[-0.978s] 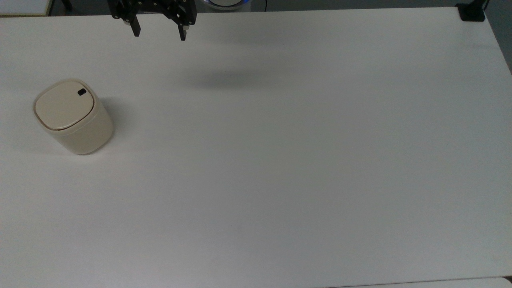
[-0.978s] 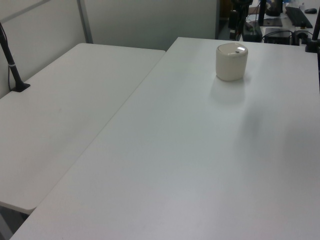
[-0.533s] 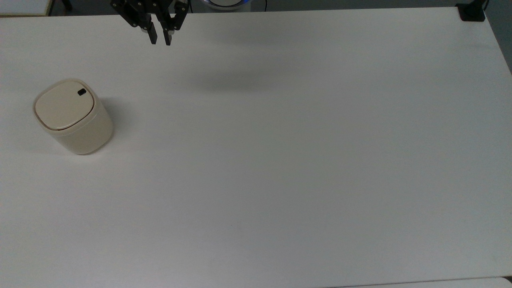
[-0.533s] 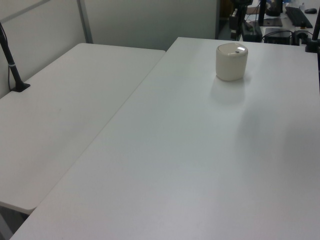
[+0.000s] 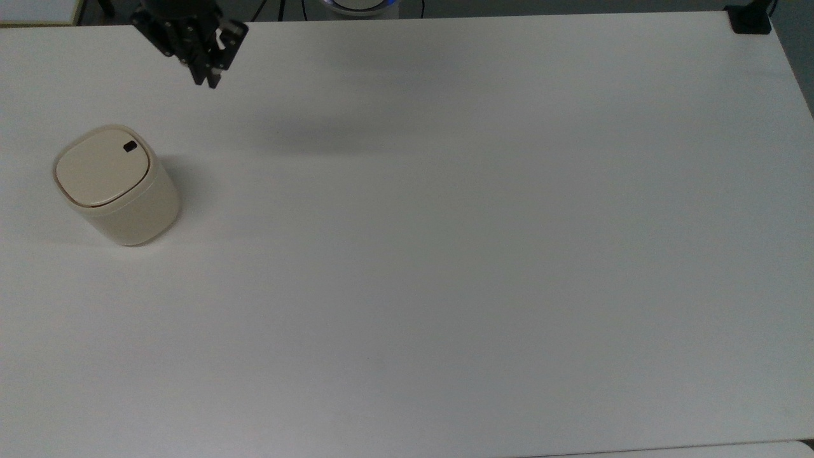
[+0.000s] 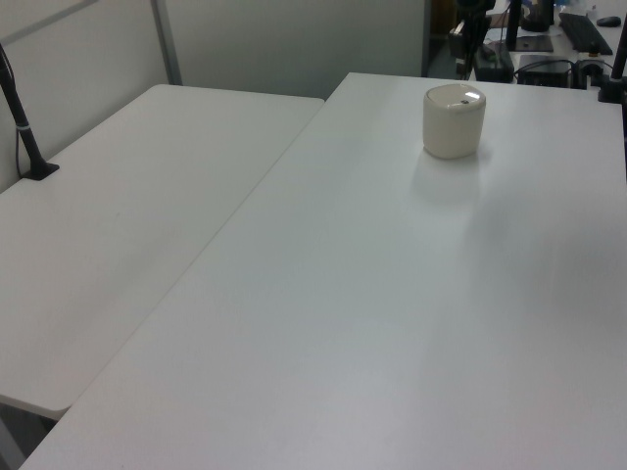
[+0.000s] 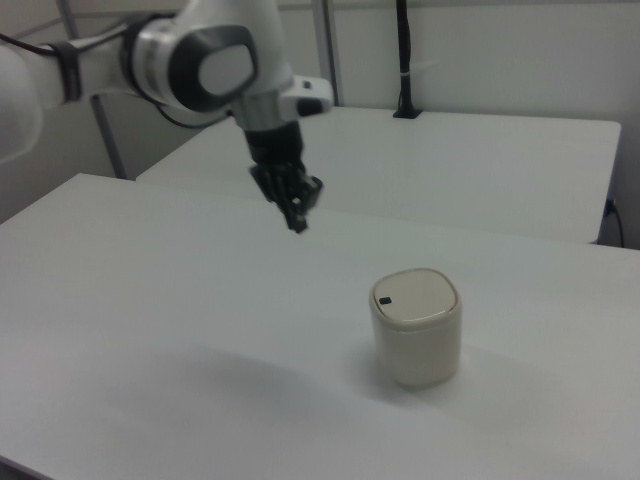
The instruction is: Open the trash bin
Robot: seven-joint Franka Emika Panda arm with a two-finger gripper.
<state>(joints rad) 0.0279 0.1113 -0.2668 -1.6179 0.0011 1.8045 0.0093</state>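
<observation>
Fingers nearly closed, nothing held: black two-finger gripper (image 5: 212, 81) hangs above the white tabletop (image 5: 445, 254) near the top view's upper left edge. Small cream rounded-square plastic trash bin (image 5: 114, 184) stands upright toward the top view's left, well apart from the gripper; flat lid down, small black button (image 5: 130, 147) at its upper-right corner.

Left view: bin (image 6: 454, 120) sits at the far end of the table, lid shut.

Right view: white arm (image 7: 190, 60) reaches in from the right view's left; gripper (image 7: 296, 222) points down, above and left of the bin (image 7: 416, 327), not touching.
</observation>
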